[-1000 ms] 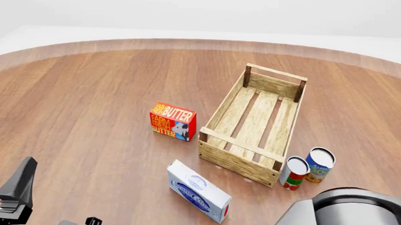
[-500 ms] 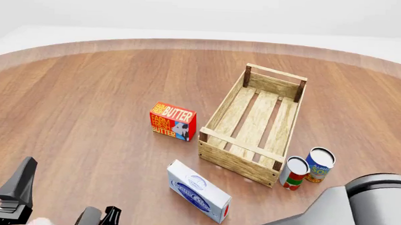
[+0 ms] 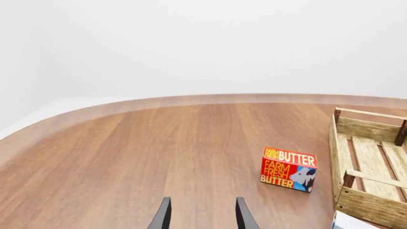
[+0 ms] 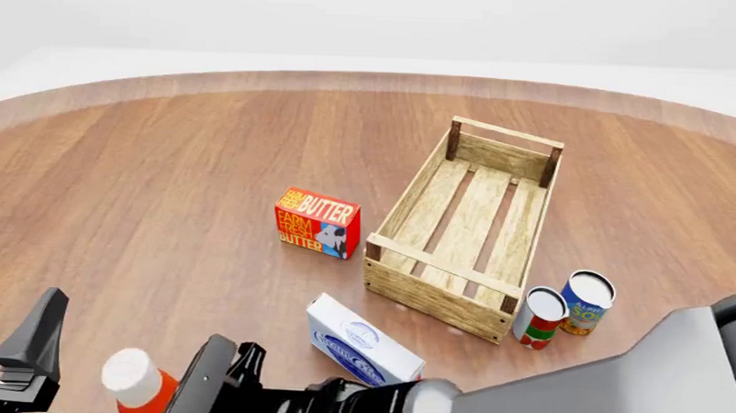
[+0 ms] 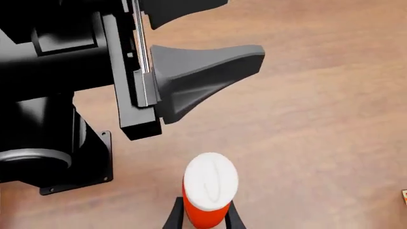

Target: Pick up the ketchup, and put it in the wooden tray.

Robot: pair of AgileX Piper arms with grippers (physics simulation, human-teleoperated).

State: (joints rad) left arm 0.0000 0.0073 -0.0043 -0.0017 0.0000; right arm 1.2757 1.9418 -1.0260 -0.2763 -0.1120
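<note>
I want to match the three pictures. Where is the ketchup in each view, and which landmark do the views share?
Front view: ketchup at the bottom edge, left of centre, just beside the right gripper.
Right wrist view: ketchup at bottom centre, between the fingertips, white cap toward the camera.
Left wrist view: not in it.
Shared landmark: the butter box shows in the front view and the left wrist view; the right wrist view shows at most a sliver.

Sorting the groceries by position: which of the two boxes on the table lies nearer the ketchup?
The white box with the blue oval, lying flat by the tray's near corner. It is nearer the ketchup than the upright red butter box farther back.
</note>
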